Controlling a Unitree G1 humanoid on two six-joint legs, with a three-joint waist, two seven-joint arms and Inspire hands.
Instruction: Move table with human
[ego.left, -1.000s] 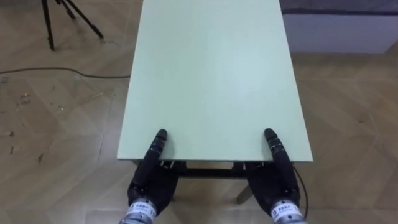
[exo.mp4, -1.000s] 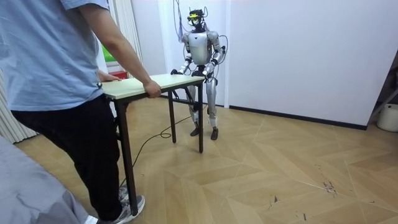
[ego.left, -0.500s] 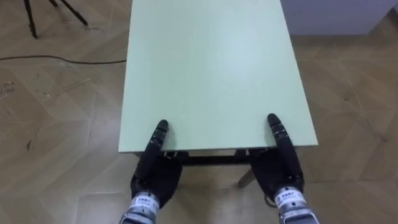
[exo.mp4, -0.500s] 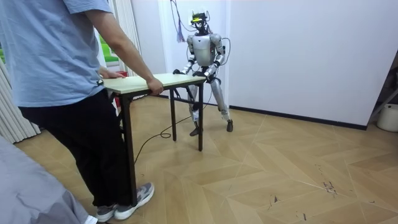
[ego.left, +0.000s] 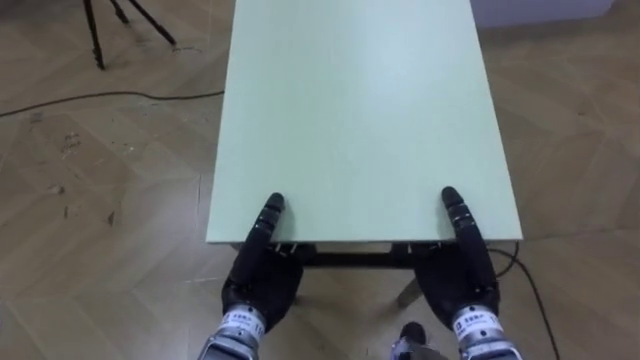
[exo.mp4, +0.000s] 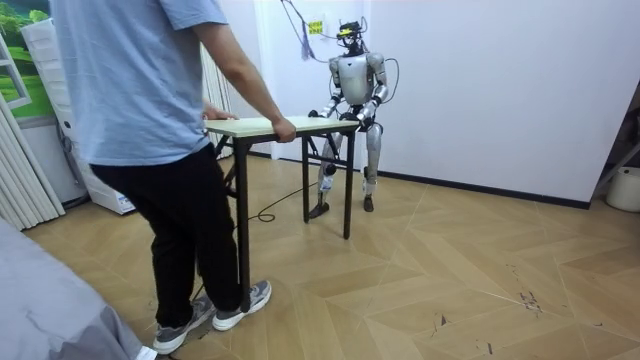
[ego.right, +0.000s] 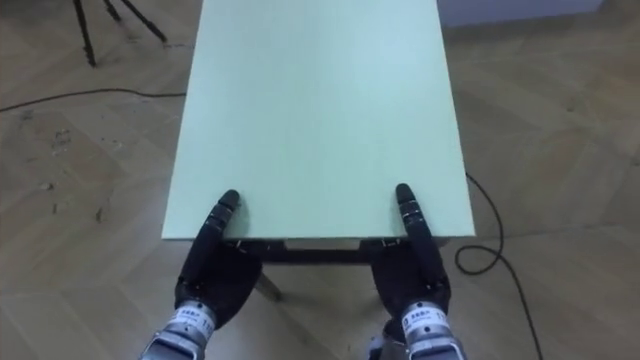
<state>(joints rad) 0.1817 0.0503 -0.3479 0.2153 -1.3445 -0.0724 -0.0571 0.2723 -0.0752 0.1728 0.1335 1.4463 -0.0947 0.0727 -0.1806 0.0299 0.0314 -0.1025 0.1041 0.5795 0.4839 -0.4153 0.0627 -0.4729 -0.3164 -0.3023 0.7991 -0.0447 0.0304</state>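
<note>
Presently, left eye view: table (ego.left: 365, 110) runs lengthwise ahead; left hand (ego.left: 262, 285) and right hand (ego.left: 460, 285) sit at its near edge, thumbs on top, the rest beneath, so grasp cannot be confirmed. Room view: a person (exo.mp4: 140, 90) grips the opposite end. Right eye view: same arrangement. Judgement: both ends manned, carry underway; set-down outstanding.

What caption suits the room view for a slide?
A person and the robot hold opposite ends of a pale green table.
</note>
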